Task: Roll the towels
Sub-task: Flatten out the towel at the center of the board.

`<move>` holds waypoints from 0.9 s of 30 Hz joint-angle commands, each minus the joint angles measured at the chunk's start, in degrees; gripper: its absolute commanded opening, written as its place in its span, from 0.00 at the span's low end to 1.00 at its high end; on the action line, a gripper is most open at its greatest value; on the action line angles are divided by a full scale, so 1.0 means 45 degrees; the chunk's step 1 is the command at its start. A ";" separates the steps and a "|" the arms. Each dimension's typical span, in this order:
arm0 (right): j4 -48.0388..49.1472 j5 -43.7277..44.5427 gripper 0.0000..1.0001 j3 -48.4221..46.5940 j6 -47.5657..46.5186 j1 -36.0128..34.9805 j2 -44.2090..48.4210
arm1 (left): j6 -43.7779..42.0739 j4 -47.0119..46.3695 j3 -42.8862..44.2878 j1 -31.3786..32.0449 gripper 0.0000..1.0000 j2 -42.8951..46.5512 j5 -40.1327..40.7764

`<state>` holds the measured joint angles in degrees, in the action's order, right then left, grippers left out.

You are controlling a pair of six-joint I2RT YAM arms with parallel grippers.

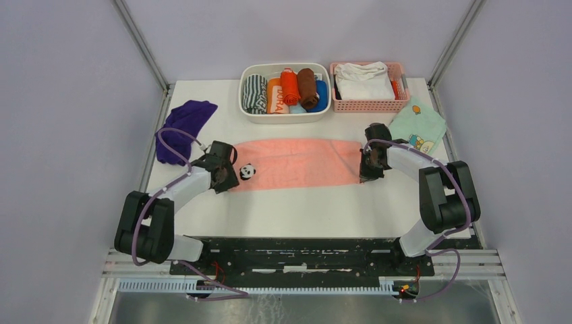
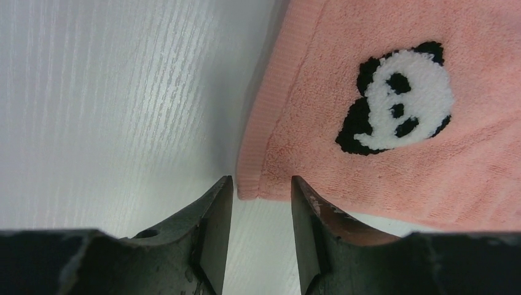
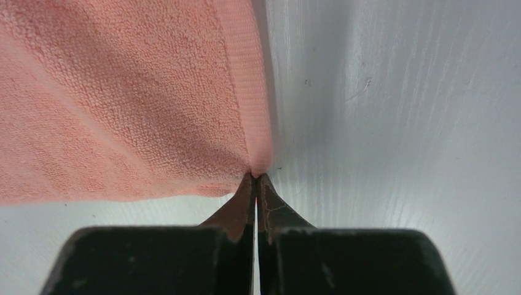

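Your salmon-pink terry towel (image 1: pixel 297 162) with the panda patch (image 1: pixel 247 171) lies flat, stretched left to right across the middle of the white tabletop (image 1: pixel 303 209). Your right claw (image 3: pixel 256 178) is pressed together, pinching its near-right corner. Your left claw (image 2: pixel 261 184) stands spread astride the near-left corner. The deep purple towel (image 1: pixel 181 127) sits crumpled by the far-left corner. A strip of tabletop runs between the pink hem and the near edge.

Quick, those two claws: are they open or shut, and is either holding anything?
Left claw: open, jaws either side of a corner of the pink towel, not clamped.
Right claw: shut on a corner at the pink towel's other end.
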<state>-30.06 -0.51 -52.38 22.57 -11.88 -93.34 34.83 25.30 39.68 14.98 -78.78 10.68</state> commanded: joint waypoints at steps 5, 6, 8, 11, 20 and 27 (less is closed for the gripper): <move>0.0041 -0.0179 0.00 -0.0088 -0.0164 -0.0036 0.0551 | -0.0455 0.0285 0.0385 0.0147 0.41 -0.0665 0.0777; 0.0040 -0.0179 0.00 -0.0092 -0.0180 -0.0041 0.0584 | -0.0455 0.0270 0.0372 0.0147 0.39 -0.0750 0.0772; 0.0035 -0.0132 0.01 -0.0078 -0.0171 -0.0036 0.0655 | -0.0454 0.0272 0.0328 0.0167 0.34 -0.0888 0.0772; 0.0045 -0.0120 0.00 -0.0076 -0.0172 -0.0035 0.0727 | -0.0454 0.0253 0.0303 0.0186 0.24 -0.1089 0.0748; -0.0783 0.0155 0.01 -0.0859 -0.0266 -0.0036 0.1928 | -0.0690 0.1305 0.1625 0.0186 0.03 0.1232 0.1737; -0.2651 0.1426 0.00 -0.2722 -0.0650 -0.0016 0.4269 | -0.1090 0.2460 0.3779 0.0186 0.03 0.4206 0.2877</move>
<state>-37.28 0.84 -57.76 21.52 -11.90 -81.56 32.99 33.74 50.43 15.64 -67.44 17.98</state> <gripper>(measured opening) 0.012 0.043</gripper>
